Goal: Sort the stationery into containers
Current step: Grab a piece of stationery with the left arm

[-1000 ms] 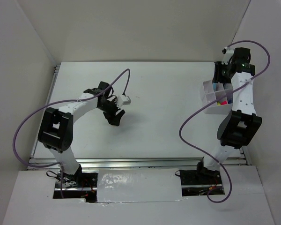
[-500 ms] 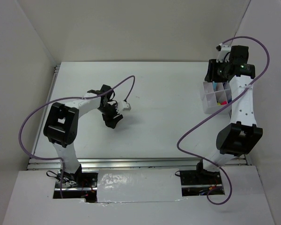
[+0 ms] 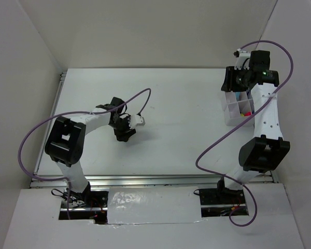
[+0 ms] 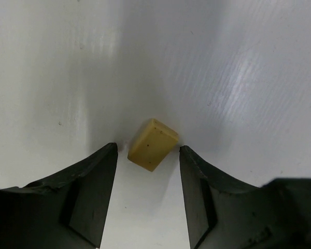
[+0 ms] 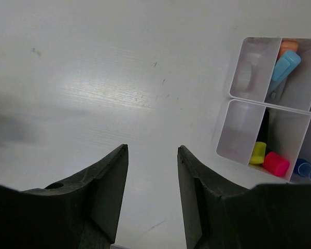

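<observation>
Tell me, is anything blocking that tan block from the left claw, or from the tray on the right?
Nothing visible. The eraser lies at the open fingertips of the left gripper, and only bare table separates it from the organiser tray, beside which the right gripper hangs.

Left hand [image 3: 125, 134] eased slightly nearer the bases. Right hand [image 3: 230, 81] swung left, from beyond the tray [image 3: 229, 108] at its far right corner to its far left corner; right elbow [image 3: 264, 153] drew nearer too
</observation>
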Tool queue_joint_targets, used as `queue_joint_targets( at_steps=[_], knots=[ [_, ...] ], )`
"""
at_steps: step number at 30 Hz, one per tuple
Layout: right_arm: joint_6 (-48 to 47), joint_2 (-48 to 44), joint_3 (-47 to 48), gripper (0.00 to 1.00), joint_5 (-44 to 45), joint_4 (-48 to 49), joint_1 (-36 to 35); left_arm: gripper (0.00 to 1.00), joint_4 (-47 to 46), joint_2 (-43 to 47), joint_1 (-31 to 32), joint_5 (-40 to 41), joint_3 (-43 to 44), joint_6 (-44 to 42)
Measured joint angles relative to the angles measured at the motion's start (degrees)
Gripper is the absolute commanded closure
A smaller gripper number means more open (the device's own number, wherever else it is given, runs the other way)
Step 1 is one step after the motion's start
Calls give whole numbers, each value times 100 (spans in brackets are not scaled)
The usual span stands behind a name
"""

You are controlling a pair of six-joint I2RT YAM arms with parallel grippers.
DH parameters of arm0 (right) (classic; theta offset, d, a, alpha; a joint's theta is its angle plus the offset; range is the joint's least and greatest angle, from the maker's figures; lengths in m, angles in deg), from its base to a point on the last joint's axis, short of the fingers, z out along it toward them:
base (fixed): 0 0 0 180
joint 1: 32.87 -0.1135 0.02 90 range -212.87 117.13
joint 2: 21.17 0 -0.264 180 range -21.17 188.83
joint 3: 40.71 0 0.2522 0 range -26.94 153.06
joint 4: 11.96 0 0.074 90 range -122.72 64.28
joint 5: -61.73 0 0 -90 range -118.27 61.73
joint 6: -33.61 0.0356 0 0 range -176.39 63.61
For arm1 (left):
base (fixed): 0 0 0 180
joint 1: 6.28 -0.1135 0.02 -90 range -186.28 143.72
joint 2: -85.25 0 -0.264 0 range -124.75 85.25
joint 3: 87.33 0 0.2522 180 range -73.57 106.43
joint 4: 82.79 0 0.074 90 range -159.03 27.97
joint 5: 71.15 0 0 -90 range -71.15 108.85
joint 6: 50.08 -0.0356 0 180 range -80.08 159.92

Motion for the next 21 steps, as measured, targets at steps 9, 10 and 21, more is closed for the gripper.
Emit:
queue_joint_targets(
  at_steps=[9, 10, 21],
  knots=[
    [2, -46, 0, 51, -26, -94, -59, 49, -341, 37, 245, 92, -105, -205],
    [2, -46, 0, 51, -28, -98, -66, 51, -341, 37, 264, 94, -105, -232],
    [20, -264, -74, 51, -284, -144, -166, 81, -601, 225, 315, 101, -367, -190]
  ],
)
